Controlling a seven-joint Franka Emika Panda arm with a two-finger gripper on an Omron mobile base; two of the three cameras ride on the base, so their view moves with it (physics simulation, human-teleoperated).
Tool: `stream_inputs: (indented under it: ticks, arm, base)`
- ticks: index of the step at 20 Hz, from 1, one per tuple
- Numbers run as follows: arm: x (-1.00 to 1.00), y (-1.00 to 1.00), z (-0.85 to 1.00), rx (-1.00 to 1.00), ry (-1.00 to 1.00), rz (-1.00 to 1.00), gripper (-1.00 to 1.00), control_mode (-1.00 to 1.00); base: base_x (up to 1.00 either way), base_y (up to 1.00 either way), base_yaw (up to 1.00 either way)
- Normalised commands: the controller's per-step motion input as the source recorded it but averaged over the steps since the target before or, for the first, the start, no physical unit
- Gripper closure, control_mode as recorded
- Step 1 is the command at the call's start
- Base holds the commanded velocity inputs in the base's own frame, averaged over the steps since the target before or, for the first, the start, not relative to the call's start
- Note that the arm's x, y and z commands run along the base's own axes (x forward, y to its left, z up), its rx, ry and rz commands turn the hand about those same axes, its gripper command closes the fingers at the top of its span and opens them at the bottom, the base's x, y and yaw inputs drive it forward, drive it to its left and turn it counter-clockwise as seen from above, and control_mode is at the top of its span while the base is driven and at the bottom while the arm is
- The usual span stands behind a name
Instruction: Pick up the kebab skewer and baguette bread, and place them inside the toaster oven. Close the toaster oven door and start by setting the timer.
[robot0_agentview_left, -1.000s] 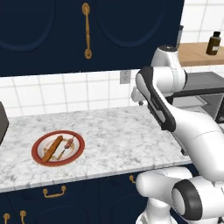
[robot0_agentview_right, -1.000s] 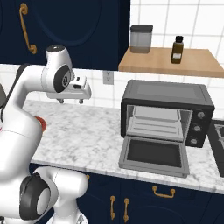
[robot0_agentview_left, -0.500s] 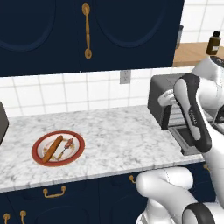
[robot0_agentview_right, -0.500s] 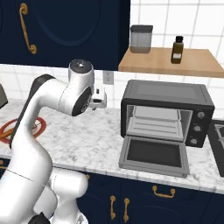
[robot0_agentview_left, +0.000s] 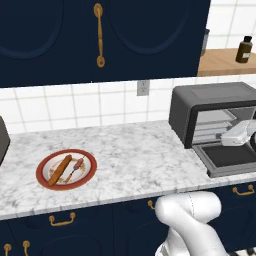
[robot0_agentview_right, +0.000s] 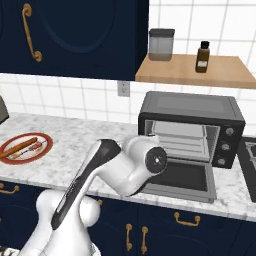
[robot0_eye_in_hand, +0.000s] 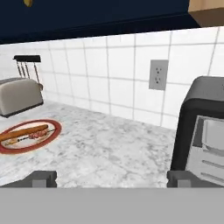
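Observation:
A red-rimmed plate (robot0_agentview_left: 88, 176) on the left of the marble counter holds the golden baguette bread (robot0_agentview_left: 59, 169) and, just right of it, the thin kebab skewer (robot0_agentview_left: 76, 166). Both also lie on the plate (robot0_eye_in_hand: 53, 134) in the hand view: baguette bread (robot0_eye_in_hand: 24, 131), kebab skewer (robot0_eye_in_hand: 33, 137). The dark grey toaster oven (robot0_agentview_left: 212, 102) stands at the right with its toaster oven door (robot0_agentview_right: 181, 179) dropped flat. My gripper (robot0_eye_in_hand: 111, 179) is open and empty, hovering by the oven's mouth, far right of the plate. My white hand (robot0_agentview_left: 237, 134) hangs over the door.
A silver two-slot toaster (robot0_eye_in_hand: 19, 94) stands left of the plate against the tiled wall. A wooden shelf (robot0_agentview_right: 220, 72) above the oven carries a jar (robot0_agentview_right: 161, 44) and a brown bottle (robot0_agentview_right: 202, 56). Dark cabinets hang overhead. My arm (robot0_agentview_right: 107, 167) crosses in front of the counter.
My arm has swung right, from over the middle of the counter to the front of the toaster oven. The gripper stayed open. Plate, food and oven door have not moved.

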Motion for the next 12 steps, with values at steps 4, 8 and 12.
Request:
stream_inputs:
  ticks: [4, 8, 12]
  arm:
    - [0.42, -1.0, -0.44, 0.17, -0.3, 0.02, -1.0, -1.0]
    - [0.76, -0.95, -0.2, 0.16, -0.14, 0.0, -1.0, -1.0]
    - [0.9, -0.79, 0.0, 0.12, 0.0, -0.01, -1.0, -1.0]
  base:
    - [0.0, 0.0, 0.0]
    - [0.0, 0.0, 0.0]
    - [0.0, 0.0, 0.0]
